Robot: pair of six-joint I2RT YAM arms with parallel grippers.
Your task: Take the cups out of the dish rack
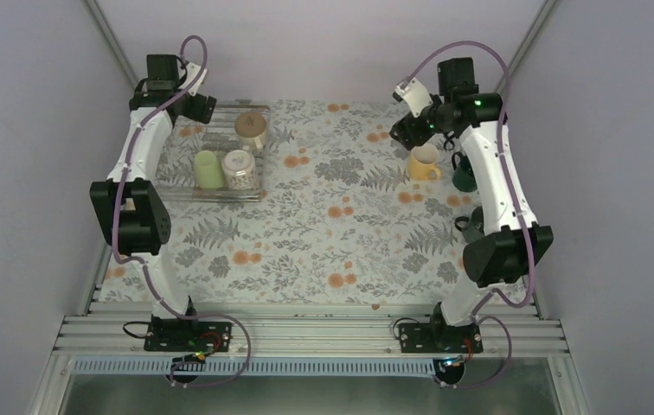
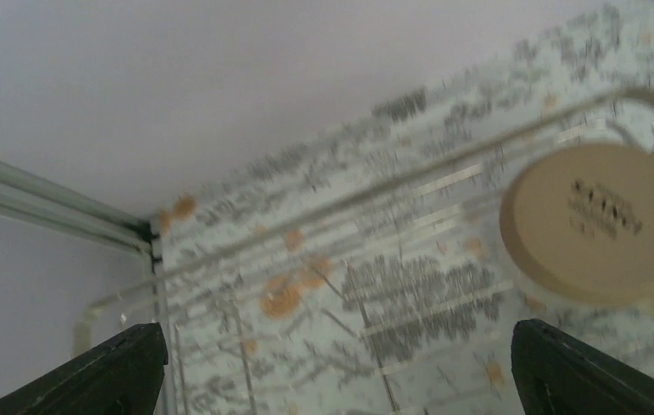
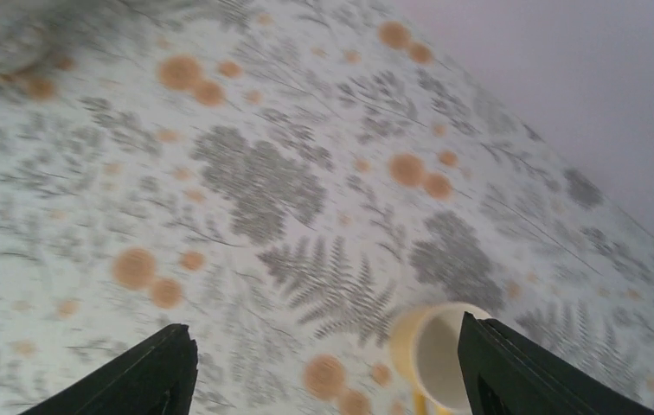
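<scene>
Cups (image 1: 239, 169): three in dish rack (image 1: 183, 192), two on table (image 1: 323, 229); left gripper (image 2: 336, 335), right gripper (image 3: 325, 330) both open.

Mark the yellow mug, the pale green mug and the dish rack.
yellow mug (image 1: 422, 162), top external view, its body.
pale green mug (image 1: 209, 170), top external view, its side wall.
dish rack (image 1: 187, 194), top external view, its near rim.
</scene>
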